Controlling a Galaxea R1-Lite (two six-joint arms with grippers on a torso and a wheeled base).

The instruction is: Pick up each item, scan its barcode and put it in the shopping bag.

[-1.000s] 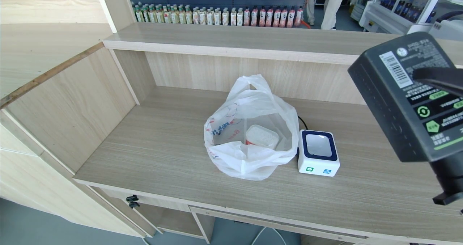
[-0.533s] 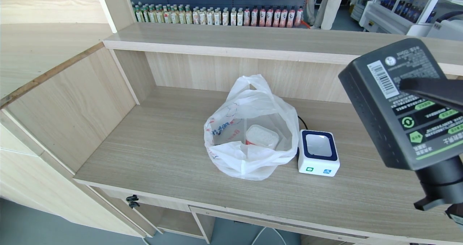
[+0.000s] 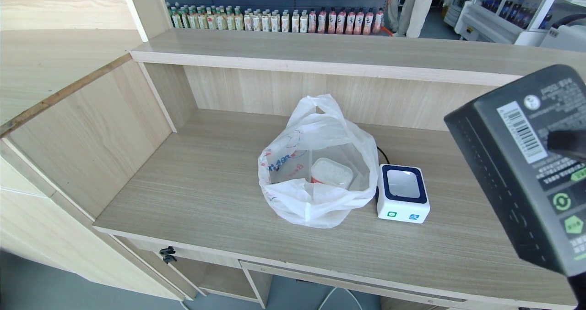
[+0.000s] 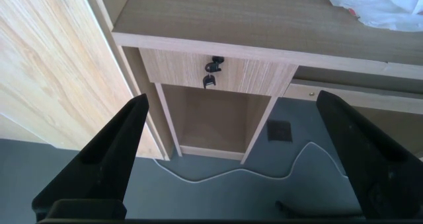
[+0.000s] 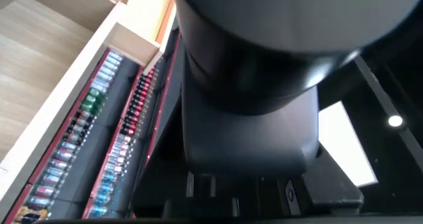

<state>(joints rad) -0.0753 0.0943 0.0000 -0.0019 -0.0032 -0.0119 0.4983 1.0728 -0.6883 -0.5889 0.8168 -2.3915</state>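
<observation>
The right gripper (image 3: 570, 146) holds a dark bottle (image 3: 512, 172) in the air over the right end of the table (image 3: 206, 186), close to the head camera. Its jaws are closed on the bottle, and one dark finger (image 3: 565, 143) lies across the printed side. The bottle is tilted, and its white barcode label (image 3: 522, 131) faces up.

The white shopping bag (image 3: 316, 163) stands open near the middle of the table. A white container (image 3: 330, 171) lies inside it. The small white scanner (image 3: 403, 193) with a dark frame around its window sits just beside the bag, on the side toward the right edge.

The left gripper (image 4: 232, 97) is in front of the front edge of the table, in front of a drawer with a key (image 4: 211, 75). Its jaws are wide apart and hold nothing.
</observation>
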